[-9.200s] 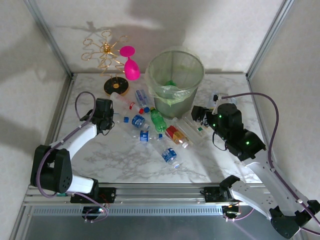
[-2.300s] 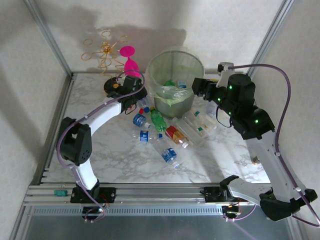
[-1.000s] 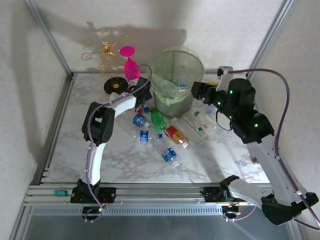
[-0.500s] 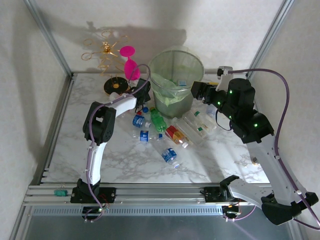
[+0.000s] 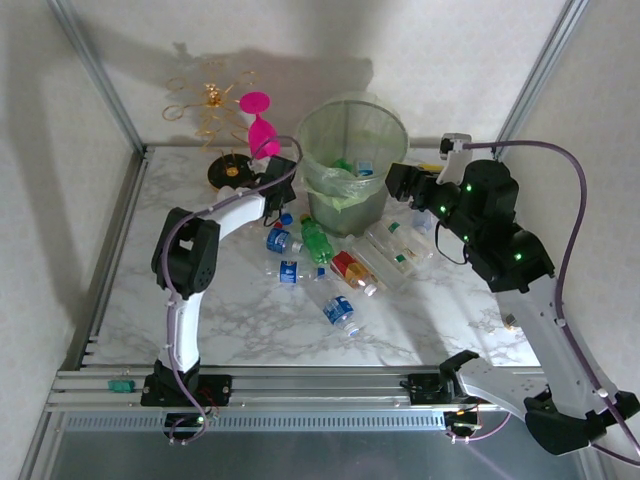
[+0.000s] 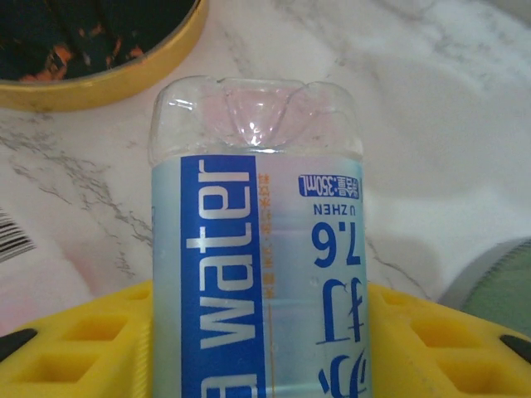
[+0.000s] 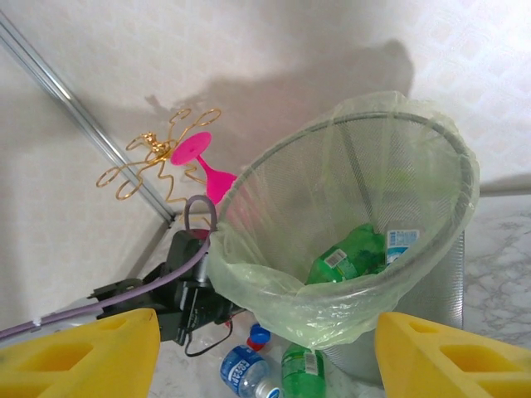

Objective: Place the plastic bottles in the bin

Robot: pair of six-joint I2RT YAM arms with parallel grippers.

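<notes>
In the left wrist view a clear plastic bottle (image 6: pixel 257 207) with a blue and white "water" label lies on the marble. My left gripper (image 6: pixel 257 332) is shut on it, a yellow finger (image 6: pixel 75 340) pressed to each side. From above, that gripper (image 5: pixel 280 196) sits low just left of the bin (image 5: pixel 345 205). My right gripper (image 7: pixel 265 365) hangs open and empty at the bin's (image 7: pixel 365 166) right rim. A green bottle (image 7: pixel 353 257) and a blue-labelled one (image 7: pixel 402 242) lie inside. Several more bottles, among them a green one (image 5: pixel 316 240) and a blue-labelled one (image 5: pixel 340 312), are scattered in front of the bin.
A pink goblet (image 5: pixel 262 130) and a gold wire stand (image 5: pixel 212 100) on a round black base (image 5: pixel 230 172) stand at the back left, close to my left gripper. That gold-rimmed base (image 6: pixel 91 50) lies just beyond the held bottle. Metal frame posts border the table.
My left gripper's fingers have closed in on the water bottle beside the bin. The right arm has risen, its jaws unchanged.
</notes>
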